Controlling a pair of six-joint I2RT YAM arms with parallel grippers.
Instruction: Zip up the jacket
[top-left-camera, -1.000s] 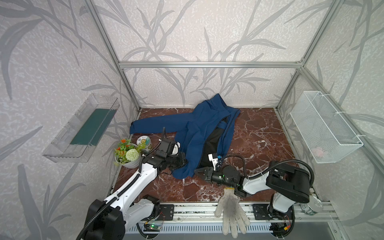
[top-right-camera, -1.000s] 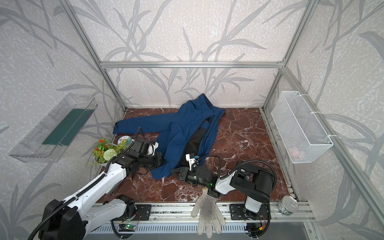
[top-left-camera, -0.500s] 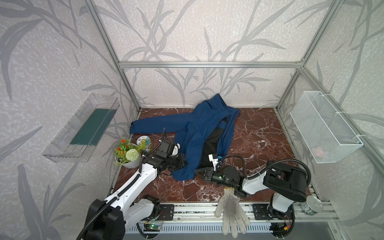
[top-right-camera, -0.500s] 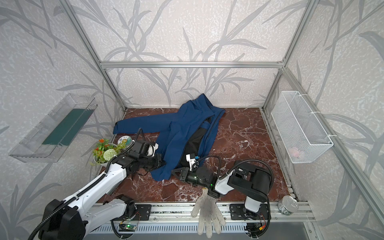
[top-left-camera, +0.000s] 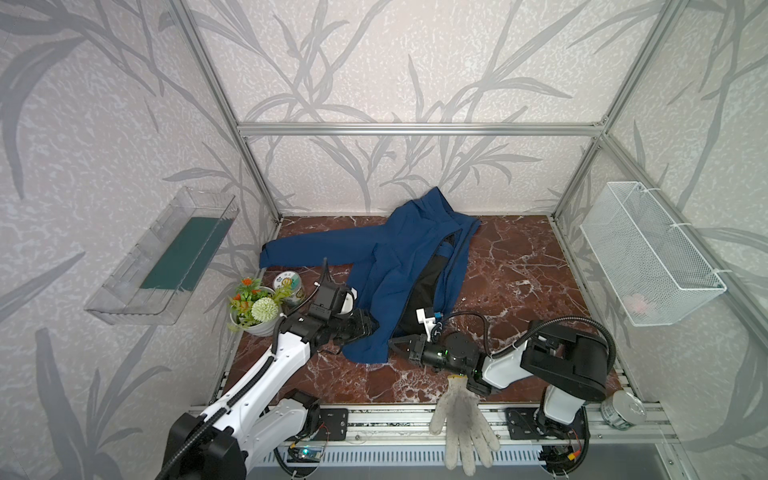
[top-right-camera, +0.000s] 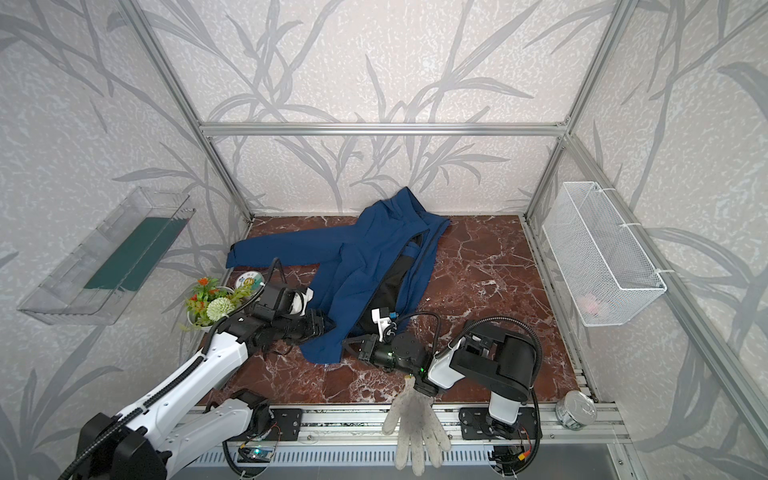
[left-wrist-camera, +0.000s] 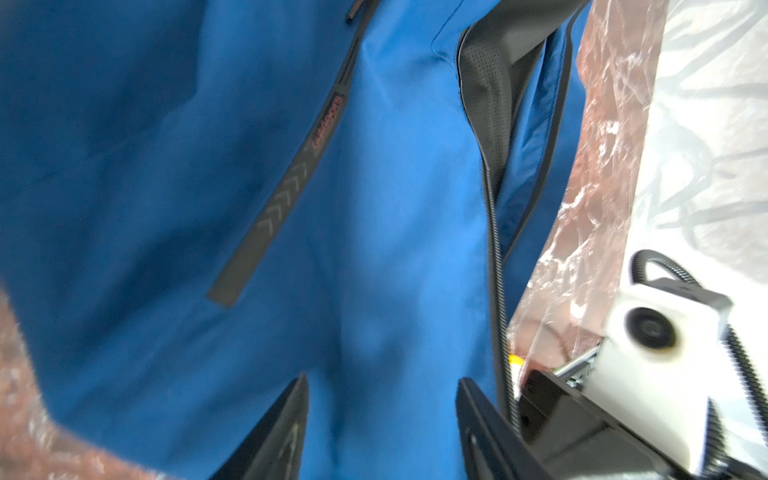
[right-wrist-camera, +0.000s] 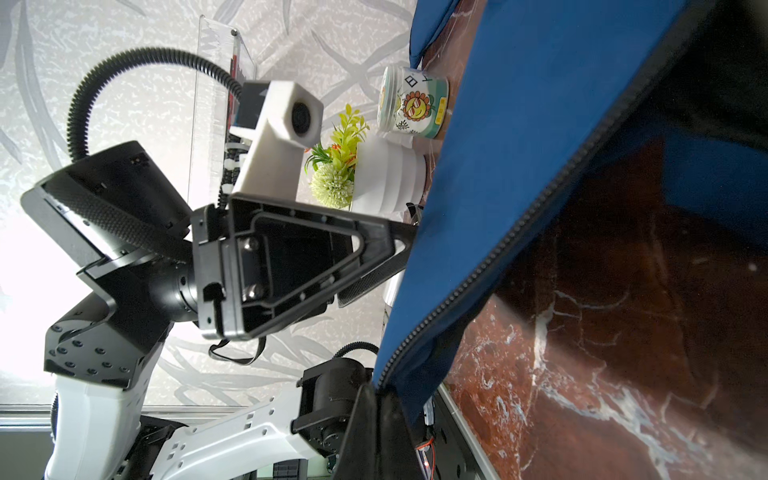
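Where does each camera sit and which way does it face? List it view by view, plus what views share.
Top views: high at the front, looking down toward the back wall at the jacket on the table; left arm and right arm show.
Left wrist: on the left arm, looking along the open left fingers at the jacket's blue front.
Right wrist: on the right arm, looking past the shut right fingers, clamped on the jacket's hem, toward the left arm and plant.
Shared: every view shows the jacket.
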